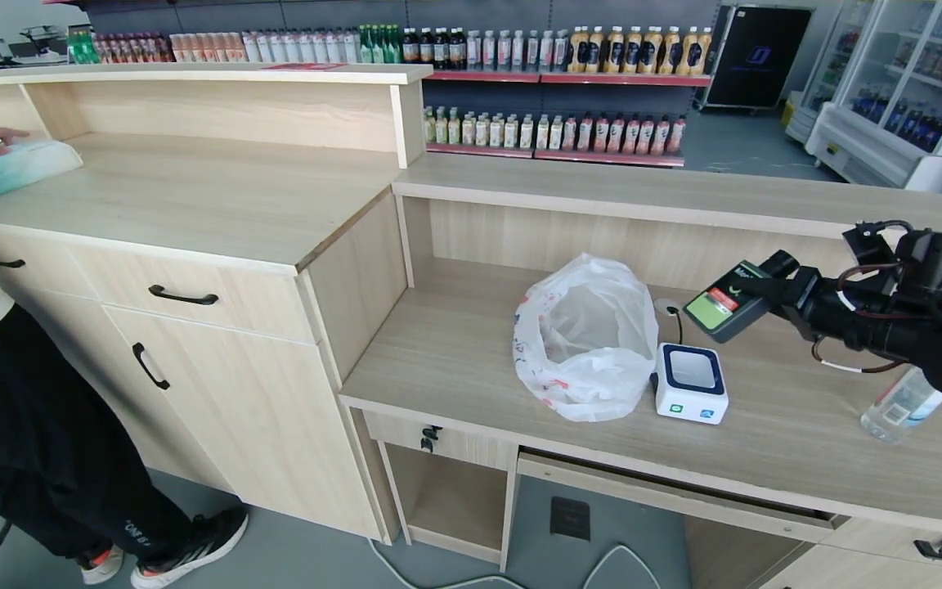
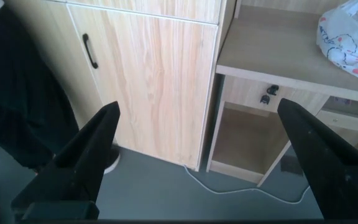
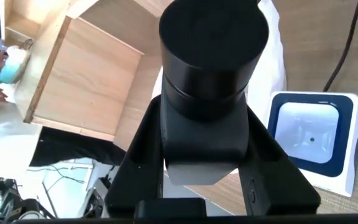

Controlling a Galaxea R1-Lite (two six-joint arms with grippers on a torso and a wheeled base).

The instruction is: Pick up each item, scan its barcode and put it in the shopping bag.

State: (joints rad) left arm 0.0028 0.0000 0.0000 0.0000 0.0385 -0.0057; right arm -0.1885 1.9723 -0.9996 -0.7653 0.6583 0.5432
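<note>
My right gripper (image 1: 757, 288) is shut on a dark container with a black cap and a green and red label (image 1: 723, 308). It holds it tilted in the air, just above and behind the white barcode scanner (image 1: 690, 382). In the right wrist view the container's black round end (image 3: 213, 56) sits between the fingers (image 3: 140, 163), with the scanner (image 3: 312, 134) below. The white shopping bag (image 1: 585, 343) stands open on the low counter, left of the scanner. My left gripper (image 2: 197, 118) is open and is held about level, facing the cabinet front.
A clear plastic bottle (image 1: 900, 406) lies on the counter under my right arm. At the far left a person's hand rests on a teal packet (image 1: 13, 168) on the higher counter (image 1: 217, 204). Drink shelves stand behind the counter.
</note>
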